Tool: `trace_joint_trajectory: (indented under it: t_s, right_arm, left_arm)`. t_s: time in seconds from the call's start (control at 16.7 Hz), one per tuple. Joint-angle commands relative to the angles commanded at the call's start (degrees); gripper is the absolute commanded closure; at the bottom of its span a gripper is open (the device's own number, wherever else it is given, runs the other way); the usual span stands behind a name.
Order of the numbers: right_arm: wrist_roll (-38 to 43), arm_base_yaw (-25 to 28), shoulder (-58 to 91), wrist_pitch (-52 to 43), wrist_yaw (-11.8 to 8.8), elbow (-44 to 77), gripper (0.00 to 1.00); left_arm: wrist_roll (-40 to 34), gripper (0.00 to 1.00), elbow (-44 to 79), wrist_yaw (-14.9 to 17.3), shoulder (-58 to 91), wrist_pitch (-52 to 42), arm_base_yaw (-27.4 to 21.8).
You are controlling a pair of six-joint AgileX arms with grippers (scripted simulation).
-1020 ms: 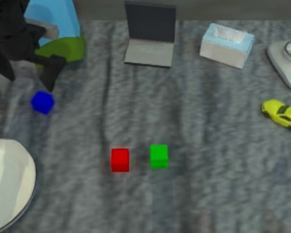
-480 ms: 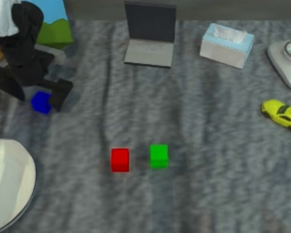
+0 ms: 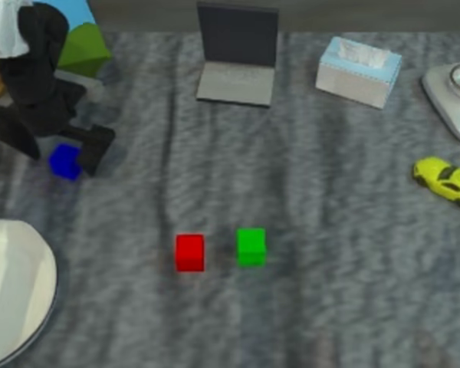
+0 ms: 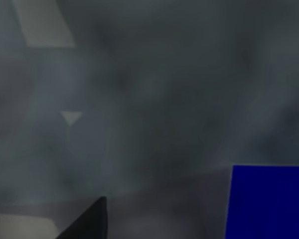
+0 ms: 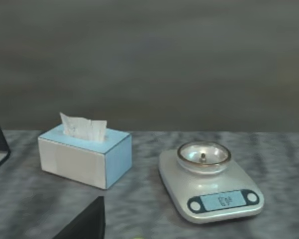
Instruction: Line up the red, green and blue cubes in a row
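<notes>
The left gripper (image 3: 57, 149) is hanging low over the far left part of the table, its two dark fingers (image 3: 96, 149) standing spread on either side of the blue cube (image 3: 64, 162), one toward the table's left edge and one toward the middle. The jaws are sitting released around the cube, with a gap showing between each finger and the cube's faces, and the cube is resting on the grey cloth (image 3: 330, 192). In the left wrist view the blue cube (image 4: 269, 201) is filling one corner, close to the camera, and one dark fingertip is poking in beside it.

The red cube (image 3: 190, 252) and the green cube (image 3: 251, 246) are sitting side by side near the middle of the table toward its front, close together but not touching, red to the left of green, both well apart from the blue one.

A blue-and-green carton (image 3: 80, 38) is standing behind the left arm. A small laptop (image 3: 236, 57), a tissue box (image 3: 358, 70) and a kitchen scale (image 3: 454, 96) are lining the back edge, a yellow toy car (image 3: 445, 180) is lying at the right, and a white plate (image 3: 15, 284) is showing at the front left.

The right gripper is out of the top view; its wrist camera is facing the tissue box (image 5: 84, 157) and scale (image 5: 209, 186), and I cannot tell how its jaws are set
</notes>
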Motion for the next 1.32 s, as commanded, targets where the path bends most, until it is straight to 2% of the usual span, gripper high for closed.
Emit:
trace_joint_trajectory:
  t_s: [0.54,1.02,1.32]
  right_arm:
    - [0.0,0.0,0.0,0.0,0.0,0.0,0.0]
    - [0.0,0.0,0.0,0.0,0.0,0.0,0.0]
    - [0.0,0.0,0.0,0.0,0.0,0.0,0.0]
  left_arm:
    - [0.0,0.98,0.0,0.0,0.0,0.0,0.0]
    - [0.0,1.0,0.0,0.0,0.0,0.0,0.0]
    - [-0.1,1.0,3.7,0.5,-3.0,-4.6,0.0]
